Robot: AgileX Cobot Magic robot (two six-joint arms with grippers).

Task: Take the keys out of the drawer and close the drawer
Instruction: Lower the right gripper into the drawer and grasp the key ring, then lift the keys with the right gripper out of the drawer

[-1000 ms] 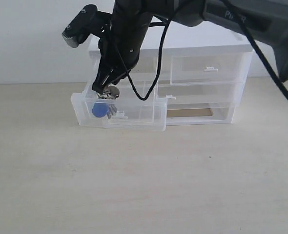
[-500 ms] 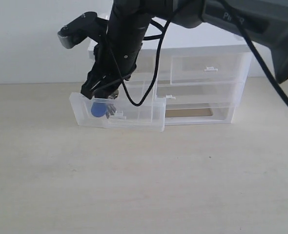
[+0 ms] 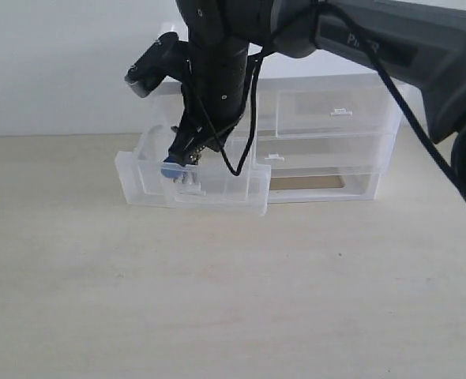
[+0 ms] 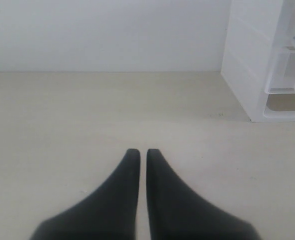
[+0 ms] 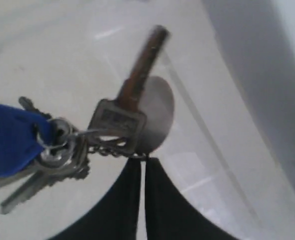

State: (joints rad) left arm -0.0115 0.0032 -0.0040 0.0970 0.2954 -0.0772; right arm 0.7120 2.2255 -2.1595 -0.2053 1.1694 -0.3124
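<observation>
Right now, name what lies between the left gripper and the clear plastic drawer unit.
Only bare pale tabletop, per the left wrist view, between the left gripper and the translucent plastic drawer unit.

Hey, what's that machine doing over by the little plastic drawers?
The robot's right hand is reaching for a bunch of keys with a blue fob, which lie in the pulled-out drawer. The drawer is open, not yet pushed back in. The left hand hangs shut over the table, holding nothing.
</observation>
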